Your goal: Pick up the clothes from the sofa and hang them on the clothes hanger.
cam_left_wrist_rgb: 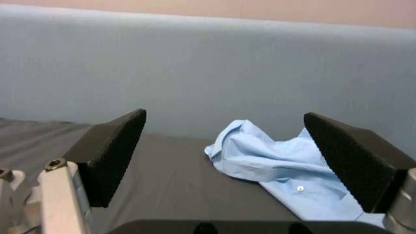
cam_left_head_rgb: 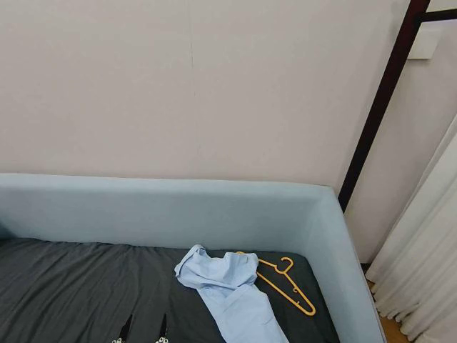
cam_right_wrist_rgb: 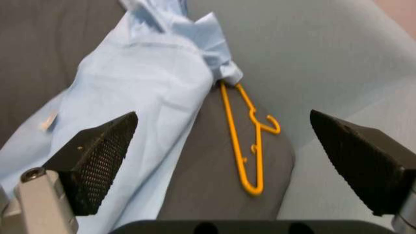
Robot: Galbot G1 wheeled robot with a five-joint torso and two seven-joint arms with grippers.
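Lower centre of the head view: light blue shirt (cam_left_head_rgb: 228,286) crumpled on the dark seat cushion (cam_left_head_rgb: 71,286) of the pale blue sofa (cam_left_head_rgb: 178,211), orange hanger (cam_left_head_rgb: 308,311) just to its right, flat on the same cushion. At the bottom edge there, tips of the left pincer (cam_left_head_rgb: 143,334), spread apart, near the shirt. From the left wrist: left pincer (cam_left_wrist_rgb: 224,117) wide apart and empty, shirt (cam_left_wrist_rgb: 273,165) lower right with a white button (cam_left_wrist_rgb: 299,188), backrest (cam_left_wrist_rgb: 195,63) across the upper frame. From the right wrist: right pincer (cam_right_wrist_rgb: 224,116) likewise apart and empty above shirt (cam_right_wrist_rgb: 143,97) and hanger (cam_right_wrist_rgb: 252,187), hook plain to see, one hanger end tucked under the cloth.
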